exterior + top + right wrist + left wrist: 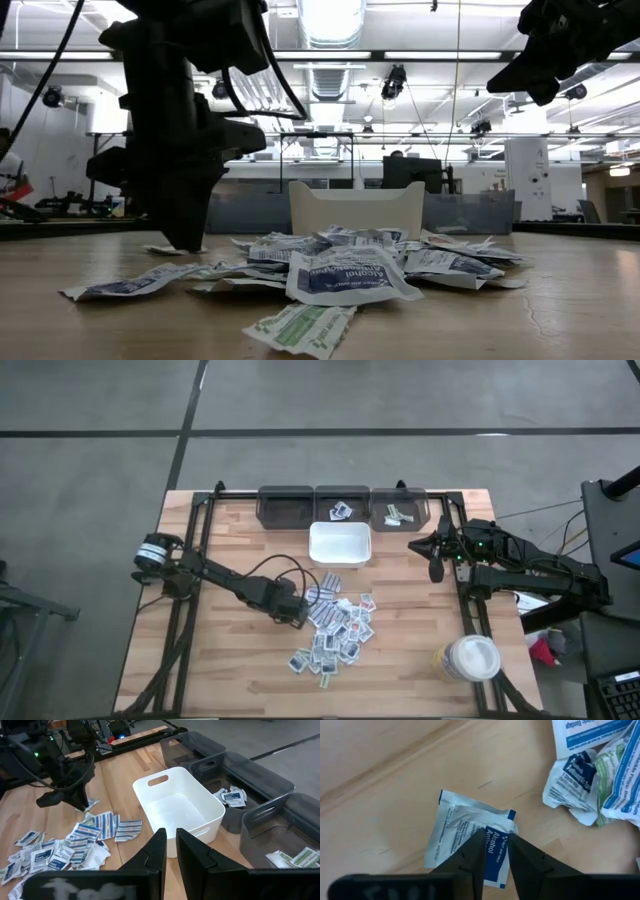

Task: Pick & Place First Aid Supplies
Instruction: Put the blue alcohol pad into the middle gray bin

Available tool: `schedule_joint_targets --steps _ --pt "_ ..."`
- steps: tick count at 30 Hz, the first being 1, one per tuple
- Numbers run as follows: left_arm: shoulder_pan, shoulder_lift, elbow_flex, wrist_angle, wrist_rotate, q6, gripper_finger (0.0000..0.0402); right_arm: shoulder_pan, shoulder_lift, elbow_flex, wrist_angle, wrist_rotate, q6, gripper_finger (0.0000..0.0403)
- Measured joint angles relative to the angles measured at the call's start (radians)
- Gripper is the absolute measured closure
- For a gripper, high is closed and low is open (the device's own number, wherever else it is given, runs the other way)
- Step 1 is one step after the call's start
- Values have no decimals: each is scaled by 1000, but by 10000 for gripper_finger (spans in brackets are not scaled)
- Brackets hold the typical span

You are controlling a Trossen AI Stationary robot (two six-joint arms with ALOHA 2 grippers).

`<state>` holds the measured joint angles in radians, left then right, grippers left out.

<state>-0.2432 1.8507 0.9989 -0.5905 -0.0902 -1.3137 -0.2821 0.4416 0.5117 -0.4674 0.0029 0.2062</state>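
Many small flat packets lie in a loose pile [335, 632] on the wooden table, near the middle; the pile also shows in the low view [350, 265] and the right wrist view [65, 847]. My left gripper [297, 612] is down at the pile's left edge, closing on a white alcohol packet with blue print [470, 835]. My right gripper [436, 568] hangs shut and empty above the table, right of the white tray [340, 545]; the right wrist view [170, 837] shows this too. My left gripper's two fingers are still apart at the packet's blue-printed end [495, 855]. The fingers come from above, pointing down [185, 235]. The packet lies crumpled on the table, its white end [447, 830] spread flat beyond the fingertips.
Three dark bins stand along the far edge: the left one [285, 506], the middle one [342, 510] with packets and the right one [400, 512] with greenish packets. A round white-lidded jar [470, 658] stands at the near right. Bare wood lies left of the pile.
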Motion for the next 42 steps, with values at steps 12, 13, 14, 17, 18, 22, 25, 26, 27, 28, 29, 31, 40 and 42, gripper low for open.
schedule_joint_targets --steps 12,13,14,17,18,22,25,26,27,28,29,31,40,42 --pt "0 10 25 -1 2 59 366 0 0 0 0 0 0 365" --pt "0 10 33 -3 2 69 375 0 0 0 0 0 0 364" --pt "0 10 41 -6 2 86 385 0 0 0 0 0 0 364" --pt "-1 9 71 -14 2 126 397 0 0 0 0 0 0 364" --pt "-1 9 79 -12 2 138 397 0 0 0 0 0 0 364" --pt "-1 9 113 -13 0 183 400 0 0 0 0 0 0 364" --pt "0 10 146 -15 -2 229 401 0 0 0 0 0 0 364" --pt "0 11 158 -17 -1 249 401 0 0 0 0 0 0 364" --pt "0 11 170 -19 1 269 401 0 0 0 0 0 0 364" --pt "0 12 182 -20 8 290 401 0 0 0 0 0 0 364" --pt "0 13 193 -21 21 313 401 0 0 0 0 0 0 364" --pt "0 11 209 -21 58 366 401 0 0 0 0 0 0 364" --pt "0 -19 220 -23 232 524 401 0 0 0 0 0 1 364" --pt "0 -21 217 -22 232 522 401 0 0 0 0 0 2 364"
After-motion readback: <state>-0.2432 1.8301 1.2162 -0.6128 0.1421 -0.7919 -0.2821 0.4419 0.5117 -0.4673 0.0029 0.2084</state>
